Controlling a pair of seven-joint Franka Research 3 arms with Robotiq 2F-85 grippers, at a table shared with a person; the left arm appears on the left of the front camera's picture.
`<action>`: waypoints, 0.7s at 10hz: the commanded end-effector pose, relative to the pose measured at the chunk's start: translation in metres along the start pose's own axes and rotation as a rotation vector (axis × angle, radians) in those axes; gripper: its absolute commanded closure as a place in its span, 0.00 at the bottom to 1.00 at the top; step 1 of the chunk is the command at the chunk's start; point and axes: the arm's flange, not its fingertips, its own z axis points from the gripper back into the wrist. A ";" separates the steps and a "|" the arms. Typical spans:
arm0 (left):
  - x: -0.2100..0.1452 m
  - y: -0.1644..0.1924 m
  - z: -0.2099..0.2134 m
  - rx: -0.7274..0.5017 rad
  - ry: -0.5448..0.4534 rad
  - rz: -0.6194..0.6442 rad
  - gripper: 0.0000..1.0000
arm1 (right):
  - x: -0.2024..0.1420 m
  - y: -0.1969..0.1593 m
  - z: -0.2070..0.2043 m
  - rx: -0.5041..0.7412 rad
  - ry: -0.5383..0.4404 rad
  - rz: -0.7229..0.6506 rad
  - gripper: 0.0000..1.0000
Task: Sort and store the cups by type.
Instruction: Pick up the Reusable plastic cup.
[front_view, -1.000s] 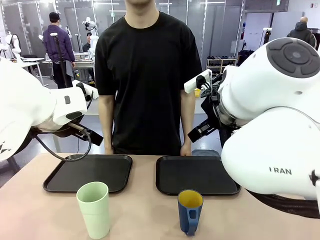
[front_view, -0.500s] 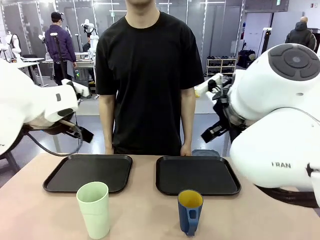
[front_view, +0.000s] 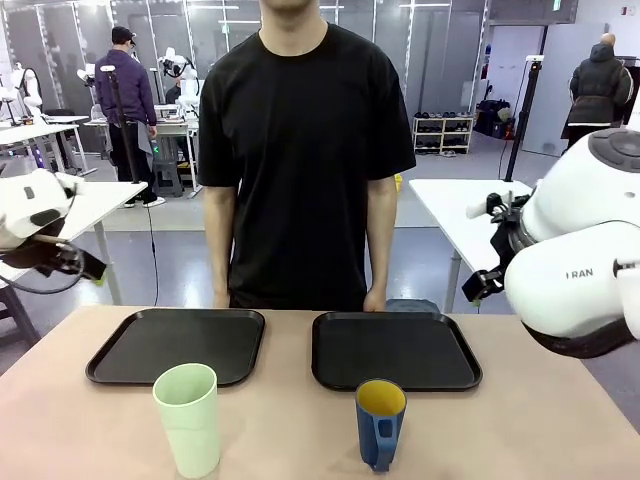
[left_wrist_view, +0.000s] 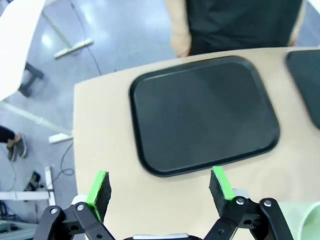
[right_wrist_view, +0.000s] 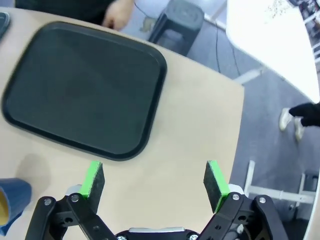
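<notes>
The green tumbler (front_view: 187, 418) stands upright on the table (front_view: 290, 420), on your side of the left tray (front_view: 180, 345) and near its front edge. The blue mug (front_view: 380, 423), yellow inside, stands upright in front of the right tray (front_view: 395, 350), with its handle turned toward your side. The two cups are well apart from each other. Both trays are black and bare, and they lie side by side with a narrow strip of tabletop between them. A person (front_view: 300, 150) in a black shirt stands at the far side, with one hand (front_view: 374, 299) at the table's far edge behind the right tray.

Your left gripper (left_wrist_view: 160, 186) hangs high over the table's near left part. Its green pads are spread wide with nothing between them. In its view you look down on the left tray, and the tumbler's rim just shows at the lower right corner.

Your right gripper (right_wrist_view: 154, 181) is also spread wide and holds nothing. It hovers over bare tabletop beside the right tray, and the mug sits at the lower left corner of its view.
</notes>
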 end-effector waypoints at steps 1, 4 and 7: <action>-0.027 0.017 -0.021 -0.009 0.058 0.059 0.00 | 0.014 -0.016 -0.015 0.058 0.003 -0.044 0.00; -0.030 0.029 -0.037 -0.020 0.111 0.104 0.00 | 0.011 -0.029 -0.030 0.097 0.033 -0.090 0.00; -0.025 0.032 -0.043 -0.004 0.109 0.100 0.00 | 0.009 -0.023 -0.031 0.071 0.042 -0.105 0.00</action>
